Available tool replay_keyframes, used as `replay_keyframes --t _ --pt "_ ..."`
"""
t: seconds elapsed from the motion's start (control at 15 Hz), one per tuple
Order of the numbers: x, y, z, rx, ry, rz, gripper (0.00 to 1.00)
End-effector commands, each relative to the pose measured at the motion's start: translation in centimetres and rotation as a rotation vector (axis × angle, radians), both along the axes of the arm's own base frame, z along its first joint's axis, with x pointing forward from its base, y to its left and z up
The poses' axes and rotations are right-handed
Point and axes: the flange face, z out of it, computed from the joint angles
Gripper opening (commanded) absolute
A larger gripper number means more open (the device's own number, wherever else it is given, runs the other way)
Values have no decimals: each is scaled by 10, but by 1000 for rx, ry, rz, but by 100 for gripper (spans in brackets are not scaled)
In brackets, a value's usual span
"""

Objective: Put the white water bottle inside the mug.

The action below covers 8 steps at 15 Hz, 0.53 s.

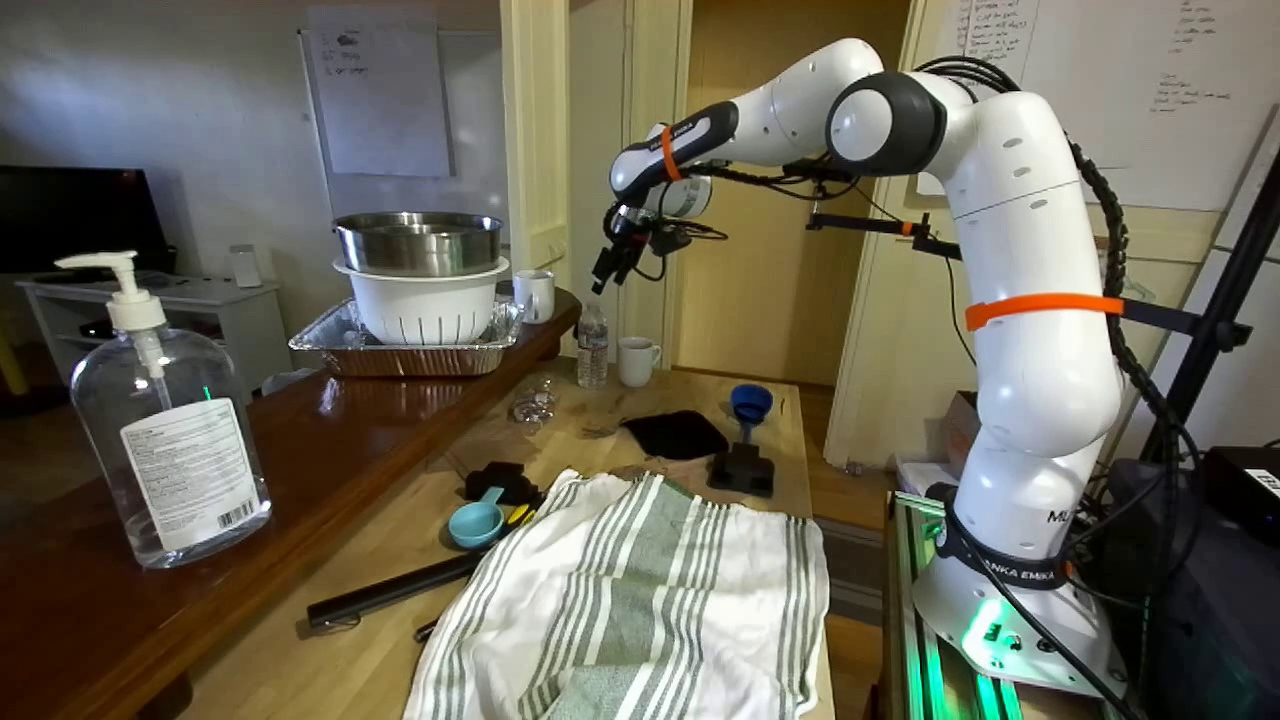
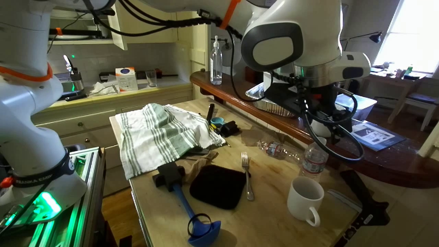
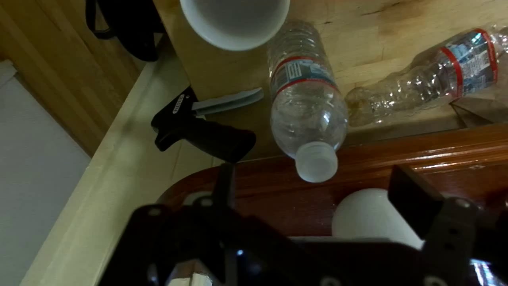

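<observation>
The white water bottle [image 1: 592,355] is clear plastic with a red-edged label and a whitish cap, standing upright on the wooden table. It shows in both exterior views [image 2: 313,159] and in the wrist view [image 3: 309,107]. The mug [image 1: 636,362] is white and stands upright close beside it, handle [image 2: 313,216] outward; its open rim also shows in the wrist view [image 3: 236,24]. My gripper [image 1: 611,280] is above the bottle. In the wrist view my gripper [image 3: 317,186] is open, its fingers wide apart with the cap between them in the picture, nothing held.
A crumpled bottle [image 3: 444,75] lies beside the upright one. A black-handled tool [image 3: 206,131] lies at the table's end. The brown raised shelf [image 3: 278,198] carries another white mug [image 1: 535,296], a foil tray [image 1: 400,360] with bowls, and a pump bottle [image 1: 180,460].
</observation>
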Motion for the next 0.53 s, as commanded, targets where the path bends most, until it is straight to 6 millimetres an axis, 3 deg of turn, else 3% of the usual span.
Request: replay_keyframes --t 0.0,0.07,0.13,0.4,0.47 --pt "9 -4 -10 -5 -13 38 91" --pt "11 -2 -12 -9 -11 48 84" --pt "14 -1 -14 -9 -6 55 90" --pt "21 6 -23 -9 7 82 82" --pt "23 7 -25 -11 7 85 76"
